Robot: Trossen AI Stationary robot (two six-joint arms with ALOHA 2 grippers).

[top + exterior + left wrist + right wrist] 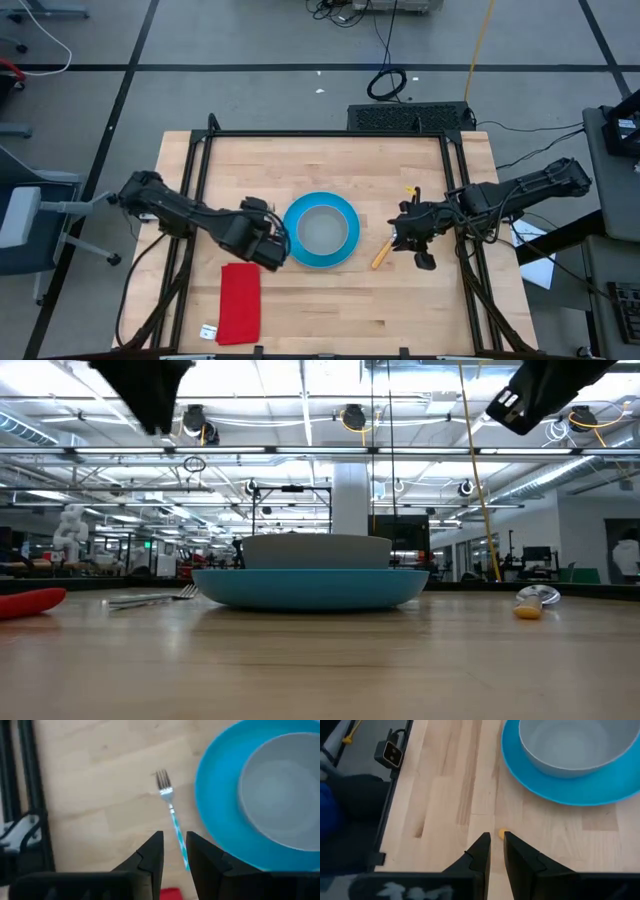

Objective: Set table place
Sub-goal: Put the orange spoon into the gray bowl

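Note:
The blue plate (pixel 342 250) lies on the table's middle with the grey bowl (pixel 322 230) standing in it. The silver fork (pixel 169 802) lies flat on the wood left of the plate, tines toward the far edge. My left gripper (pixel 175 842) hovers above its handle end, fingers narrowly open on either side and clear of it. The orange-handled spoon (pixel 383 253) lies right of the plate. My right gripper (pixel 497 842) hangs above the spoon, narrowly open. In the low view both arms are high above the fork (pixel 150 598) and the spoon (pixel 530 603).
A folded red cloth (pixel 240 302) lies near the table's near-left corner, with a small white tag (pixel 208 332) beside it. Black frame rails (pixel 330 133) run along the table's edges. Bare wood (pixel 330 170) lies beyond the plate and toward the near edge (pixel 370 320).

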